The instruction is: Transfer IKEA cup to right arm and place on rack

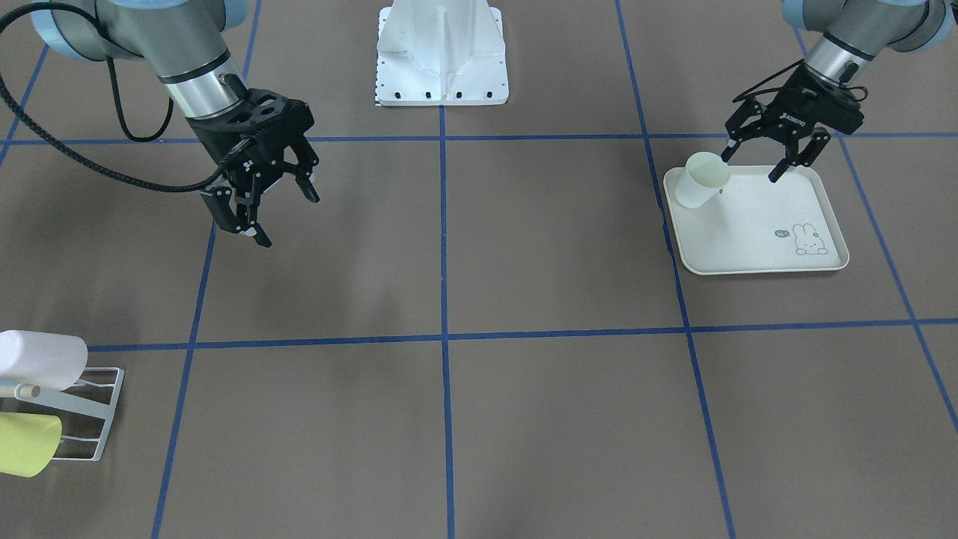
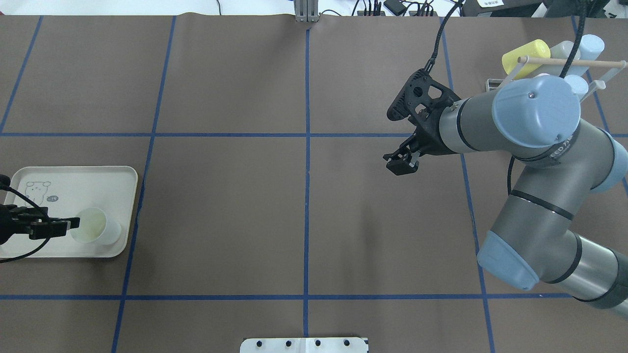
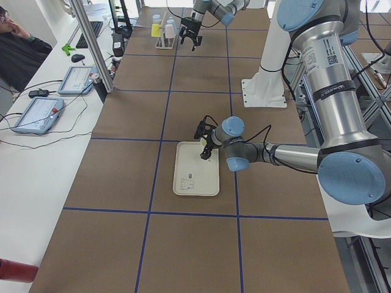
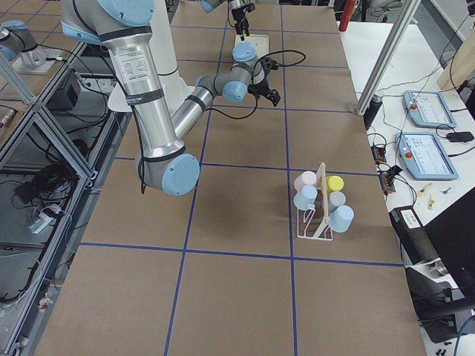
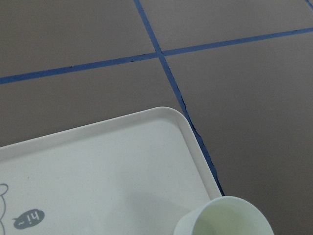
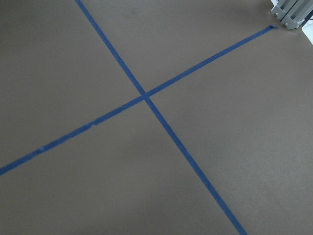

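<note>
Left gripper [image 1: 752,165] (jaws spread) beside cup [image 1: 700,180] on tray [image 1: 756,258]

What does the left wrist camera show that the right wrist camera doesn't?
Only the left wrist view shows a corner of the tray, with a grey "hi" speech bubble printed on it, and the rim of the cup at the picture's bottom edge. Only the right wrist view shows a bit of grey metal frame in its top right corner. Both show the brown table with blue tape lines crossing on it.
</note>
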Robot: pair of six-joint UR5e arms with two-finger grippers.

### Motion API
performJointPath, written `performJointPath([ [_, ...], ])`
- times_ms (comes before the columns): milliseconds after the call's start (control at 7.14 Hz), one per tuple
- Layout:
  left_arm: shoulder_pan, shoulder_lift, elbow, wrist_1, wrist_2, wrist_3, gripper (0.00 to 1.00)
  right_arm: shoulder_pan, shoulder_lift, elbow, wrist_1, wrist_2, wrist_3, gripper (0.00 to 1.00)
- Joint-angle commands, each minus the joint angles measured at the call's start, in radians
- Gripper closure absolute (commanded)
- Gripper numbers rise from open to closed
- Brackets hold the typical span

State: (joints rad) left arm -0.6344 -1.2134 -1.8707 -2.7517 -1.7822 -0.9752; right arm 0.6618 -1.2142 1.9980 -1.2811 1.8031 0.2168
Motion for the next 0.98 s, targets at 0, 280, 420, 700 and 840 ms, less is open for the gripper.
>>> performJointPath([
  [0, 0.022, -0.008, 0.008, 0.012, 0.014, -0.061, 0.37, -0.011, -0.001, 0.001, 0.005, 0.002, 0.012, 0.01],
  [280, 0.036, -0.02, 0.012, 0.014, 0.014, -0.071, 0.62, -0.021, 0.001, -0.004, 0.005, 0.001, 0.01, 0.01],
  [420, 0.036, -0.023, 0.01, 0.014, 0.014, -0.072, 0.78, -0.024, 0.001, -0.004, 0.006, 0.001, 0.01, 0.01],
  [700, 0.035, -0.028, 0.007, 0.012, 0.014, -0.072, 1.0, -0.028, 0.002, -0.001, 0.006, -0.001, 0.012, 0.01],
  [840, 0.029, -0.025, -0.004, 0.012, 0.012, -0.072, 1.0, -0.028, 0.002, -0.001, 0.006, -0.001, 0.01, 0.01],
])
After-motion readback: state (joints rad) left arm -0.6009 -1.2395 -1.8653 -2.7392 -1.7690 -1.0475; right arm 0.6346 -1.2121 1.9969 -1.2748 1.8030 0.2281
